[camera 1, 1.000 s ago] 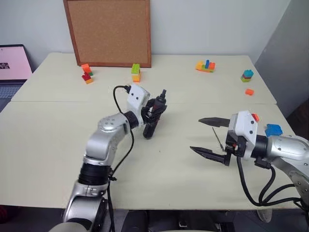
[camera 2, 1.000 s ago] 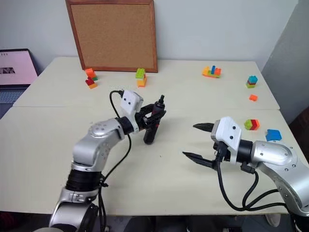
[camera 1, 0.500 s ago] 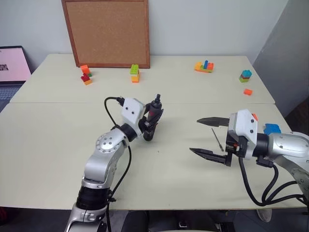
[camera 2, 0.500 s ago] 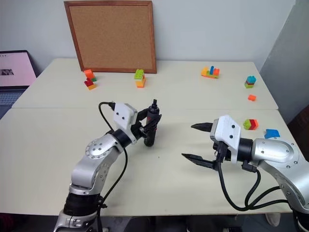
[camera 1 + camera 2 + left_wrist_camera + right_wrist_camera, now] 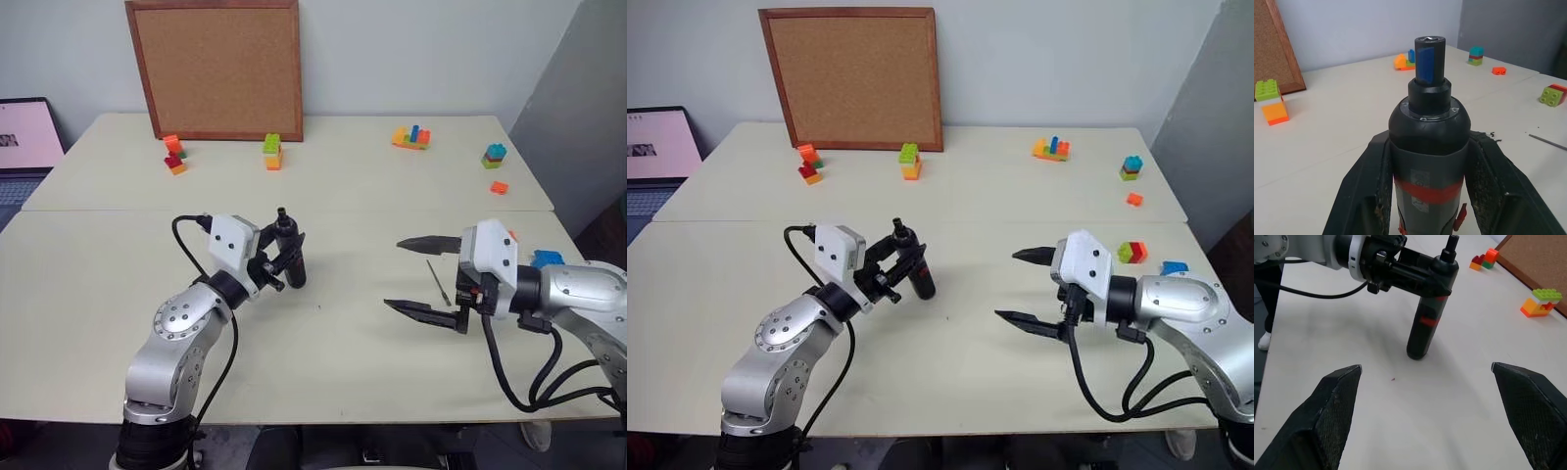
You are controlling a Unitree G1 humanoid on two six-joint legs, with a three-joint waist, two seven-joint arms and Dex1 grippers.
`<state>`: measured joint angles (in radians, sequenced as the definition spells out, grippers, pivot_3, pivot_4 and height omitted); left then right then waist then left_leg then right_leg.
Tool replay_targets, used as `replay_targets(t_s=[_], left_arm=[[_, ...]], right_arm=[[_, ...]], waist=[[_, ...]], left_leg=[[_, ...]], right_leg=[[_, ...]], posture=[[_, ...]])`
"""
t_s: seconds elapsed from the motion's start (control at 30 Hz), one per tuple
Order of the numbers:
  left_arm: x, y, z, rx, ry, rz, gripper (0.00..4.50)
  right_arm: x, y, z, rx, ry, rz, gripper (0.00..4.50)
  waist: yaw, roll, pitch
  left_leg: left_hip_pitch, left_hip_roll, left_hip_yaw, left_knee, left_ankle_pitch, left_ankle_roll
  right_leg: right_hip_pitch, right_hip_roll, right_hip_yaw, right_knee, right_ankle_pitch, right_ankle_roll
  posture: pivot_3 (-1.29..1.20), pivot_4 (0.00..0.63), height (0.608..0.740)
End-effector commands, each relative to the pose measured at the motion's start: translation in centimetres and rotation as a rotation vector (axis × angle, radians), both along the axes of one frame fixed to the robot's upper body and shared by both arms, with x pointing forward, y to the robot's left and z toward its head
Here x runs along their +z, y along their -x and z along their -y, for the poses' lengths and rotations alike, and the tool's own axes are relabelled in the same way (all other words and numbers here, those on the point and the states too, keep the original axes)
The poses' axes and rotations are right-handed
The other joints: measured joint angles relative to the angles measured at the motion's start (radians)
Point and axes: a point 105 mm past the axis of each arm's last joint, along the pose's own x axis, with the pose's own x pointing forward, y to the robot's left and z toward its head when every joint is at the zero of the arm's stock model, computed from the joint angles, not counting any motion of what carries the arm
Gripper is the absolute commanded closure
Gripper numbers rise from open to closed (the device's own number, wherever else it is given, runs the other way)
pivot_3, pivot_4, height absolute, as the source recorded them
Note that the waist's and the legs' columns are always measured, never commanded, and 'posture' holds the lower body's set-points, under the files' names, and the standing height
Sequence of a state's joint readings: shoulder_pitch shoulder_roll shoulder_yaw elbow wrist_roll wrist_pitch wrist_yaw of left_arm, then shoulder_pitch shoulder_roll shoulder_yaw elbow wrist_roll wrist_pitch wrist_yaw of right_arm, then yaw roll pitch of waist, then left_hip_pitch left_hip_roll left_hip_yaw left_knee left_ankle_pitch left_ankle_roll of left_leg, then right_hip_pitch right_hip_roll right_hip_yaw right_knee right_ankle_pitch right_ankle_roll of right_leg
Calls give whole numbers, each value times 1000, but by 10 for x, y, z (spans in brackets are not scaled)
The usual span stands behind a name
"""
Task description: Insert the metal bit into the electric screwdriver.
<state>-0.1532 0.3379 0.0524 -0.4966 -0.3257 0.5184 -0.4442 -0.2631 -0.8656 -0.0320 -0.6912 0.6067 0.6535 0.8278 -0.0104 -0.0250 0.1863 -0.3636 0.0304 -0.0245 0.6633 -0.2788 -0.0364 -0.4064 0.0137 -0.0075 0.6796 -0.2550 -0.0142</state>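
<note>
- On the cream counter (image 5: 108,274), left of centre, the left end effector (image 5: 275,266) is clamped on the electric screwdriver (image 5: 291,253), gripping it across the upper body near the red band. The tool stands nearly upright, tip up, its base held clear of the surface.
- Between the two fingers of the right end effector (image 5: 427,275), which stand fully spread and hold nothing, the metal bit (image 5: 438,282) lies flat on the counter, well apart from the screwdriver.
- Step in hand, as judged: collection of the bit by the right end effector, while the left presents the tool.
- Recommended practice: lower the right fingers either side of the rod and close near one end, leaving most of its length free for insertion. The rod is very thin and may roll or slip on closing; a slow, square closure is advised.
- The socket at the screwdriver tip should face the right arm, with rod and socket on one line before any push. A skewed approach risks jamming or dropping the bit.
- Markings: no brand, label or legible writing is made out on the tool or either arm. The laptop screen (image 5: 27,135) at the far left is too small to read.
</note>
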Motion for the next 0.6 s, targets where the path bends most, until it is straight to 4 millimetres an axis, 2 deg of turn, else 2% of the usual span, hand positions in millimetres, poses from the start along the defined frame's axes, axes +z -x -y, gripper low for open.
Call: replay_targets(t_s=[0.03, 0.2, 0.33, 0.37, 0.47, 0.6], left_arm=[[7, -2, -1, 45, -31, 58, 2819], [39, -3, 24, -26, 13, 188, 2822], [53, -4, 39, -91, 57, 211, 2824], [54, -4, 43, -109, 63, 212, 2826], [50, -13, 51, -153, 43, 217, 2826], [39, -15, 59, -181, 1, 229, 2826]], right_arm=[[9, -4, 3, -19, 5, 58, 0], [10, -9, 21, -119, 5, 19, 0], [8, -12, 40, -228, 38, -15, 0], [7, -13, 46, -260, 43, -37, 0], [-8, -35, 72, -549, 72, -137, 0], [-23, -47, 90, -760, 63, -255, 0]], waist=[[0, 0, 0], [5, -1, 1], [14, -2, 1], [13, -2, 1], [10, -2, 1], [7, -2, 1]], left_leg=[[0, 0, 0, 0, 0, 0], [0, -1, 0, 0, 0, 0], [-2, -2, 0, 0, 0, 0], [-3, -2, 0, 0, 0, 0], [-4, -2, 1, 0, 0, 0], [-4, -1, 2, -1, 0, 0]], right_leg=[[0, 0, 0, 0, 0, 0], [-1, 0, -1, -1, 0, 0], [-1, 0, -2, -3, 0, 0], [-1, 0, -1, -4, 0, 0], [-1, 0, 0, -7, 0, 0], [-1, -1, 2, -6, 0, 0]], posture=[[0, 150, 740], [0, 150, 740], [0, 150, 740], [0, 150, 740], [0, 150, 740], [0, 150, 740]])
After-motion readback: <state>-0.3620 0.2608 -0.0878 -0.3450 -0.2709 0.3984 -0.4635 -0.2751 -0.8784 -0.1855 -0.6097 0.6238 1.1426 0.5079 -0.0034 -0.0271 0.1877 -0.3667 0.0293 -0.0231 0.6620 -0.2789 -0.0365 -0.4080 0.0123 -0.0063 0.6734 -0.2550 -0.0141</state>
